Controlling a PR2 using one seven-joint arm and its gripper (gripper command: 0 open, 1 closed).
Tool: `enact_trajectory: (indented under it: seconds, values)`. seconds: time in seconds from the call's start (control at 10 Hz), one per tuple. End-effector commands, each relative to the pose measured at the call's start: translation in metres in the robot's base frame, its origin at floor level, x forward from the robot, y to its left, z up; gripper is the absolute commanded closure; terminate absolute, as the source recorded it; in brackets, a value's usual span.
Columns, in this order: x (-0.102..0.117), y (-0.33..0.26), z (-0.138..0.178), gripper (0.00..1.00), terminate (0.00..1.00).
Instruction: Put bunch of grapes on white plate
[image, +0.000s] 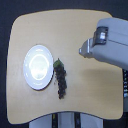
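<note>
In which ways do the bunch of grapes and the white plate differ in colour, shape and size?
The bunch of grapes is dark purple-black with a green end; the white plate is plain glossy white. The grapes form a narrow, elongated, bumpy cluster; the plate is round and smooth. The grapes are shorter than the plate is wide. Both lie on the wooden table, side by side, the grapes on the exterior view's right of the plate.

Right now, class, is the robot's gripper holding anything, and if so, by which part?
Nothing is held. The bunch of grapes lies on the table beside the white plate, apart from the arm. The gripper is too blurred to tell whether it is open or shut.
</note>
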Motion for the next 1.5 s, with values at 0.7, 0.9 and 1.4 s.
enact_trajectory:
  seconds: [0.7,0.9,1.4]
  values:
    - [-0.055,0.222,-0.076,0.0,0.0]
    - [-0.062,0.221,-0.091,0.0,0.0]
    - [-0.053,0.209,-0.118,0.0,0.0]
